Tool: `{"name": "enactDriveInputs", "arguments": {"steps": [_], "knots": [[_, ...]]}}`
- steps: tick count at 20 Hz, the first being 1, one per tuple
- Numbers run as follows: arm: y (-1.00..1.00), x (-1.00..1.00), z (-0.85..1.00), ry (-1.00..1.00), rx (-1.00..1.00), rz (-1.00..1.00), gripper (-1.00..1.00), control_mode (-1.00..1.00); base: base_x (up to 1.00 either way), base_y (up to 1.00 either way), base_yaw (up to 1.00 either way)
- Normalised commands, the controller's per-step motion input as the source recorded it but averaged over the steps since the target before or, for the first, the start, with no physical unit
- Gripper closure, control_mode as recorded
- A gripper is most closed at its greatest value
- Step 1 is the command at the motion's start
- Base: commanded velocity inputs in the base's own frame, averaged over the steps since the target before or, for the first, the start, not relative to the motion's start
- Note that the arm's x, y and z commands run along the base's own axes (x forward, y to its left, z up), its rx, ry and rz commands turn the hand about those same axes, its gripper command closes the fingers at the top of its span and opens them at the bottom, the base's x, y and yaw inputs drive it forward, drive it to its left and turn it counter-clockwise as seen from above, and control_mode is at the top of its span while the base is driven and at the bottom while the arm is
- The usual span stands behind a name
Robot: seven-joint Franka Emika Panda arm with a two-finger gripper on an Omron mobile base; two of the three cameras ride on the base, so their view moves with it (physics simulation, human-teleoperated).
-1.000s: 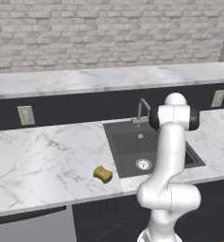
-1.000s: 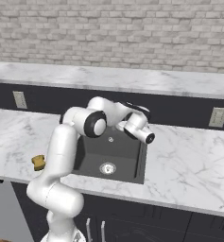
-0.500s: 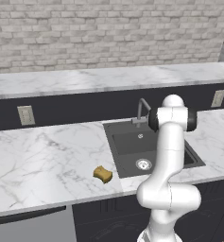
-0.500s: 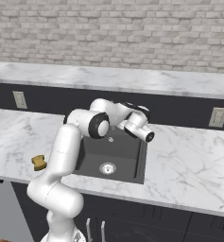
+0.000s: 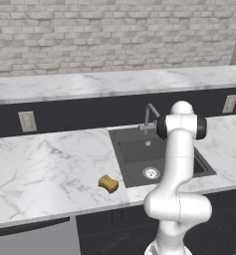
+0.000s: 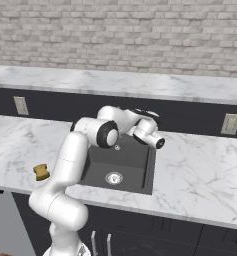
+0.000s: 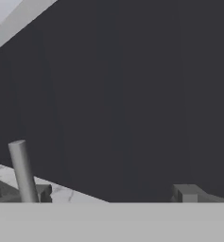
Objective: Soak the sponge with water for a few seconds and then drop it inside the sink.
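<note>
White marble counter (image 5: 45,164): sponge (image 5: 108,183) lies near front edge, left of recessed sink (image 5: 139,149); possibly tilted.

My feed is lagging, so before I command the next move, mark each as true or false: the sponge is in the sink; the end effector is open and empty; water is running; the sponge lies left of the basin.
1. The sponge is in the sink. False: it lies on the counter.
2. The end effector is open and empty. True.
3. Water is running from the faucet. False: no stream is visible.
4. The sponge lies left of the basin. True.
</note>
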Motion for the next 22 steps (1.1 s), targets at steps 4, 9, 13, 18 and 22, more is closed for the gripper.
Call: {"name": "enactDriveInputs", "arguments": {"steps": [4, 9, 13, 18, 22], "knots": [[-0.11, 0.13, -0.01, 0.0, 0.0, 0.0, -1.0, -1.0, 0.0, 0.0, 0.0], [-0.1, 0.04, 0.0, 0.0, 0.0, -0.01, -1.0, -1.0, 0.0, 0.0, 0.0], [-0.15, 0.01, -0.06, 0.0, 0.0, -0.04, -1.0, -1.0, 0.0, 0.0, 0.0], [-0.17, 0.0, -0.12, 0.0, 0.0, -0.07, -1.0, -1.0, 0.0, 0.0, 0.0], [-0.22, 0.06, -0.12, 0.0, 0.0, -0.06, -1.0, -1.0, 0.0, 0.0, 0.0]]}}
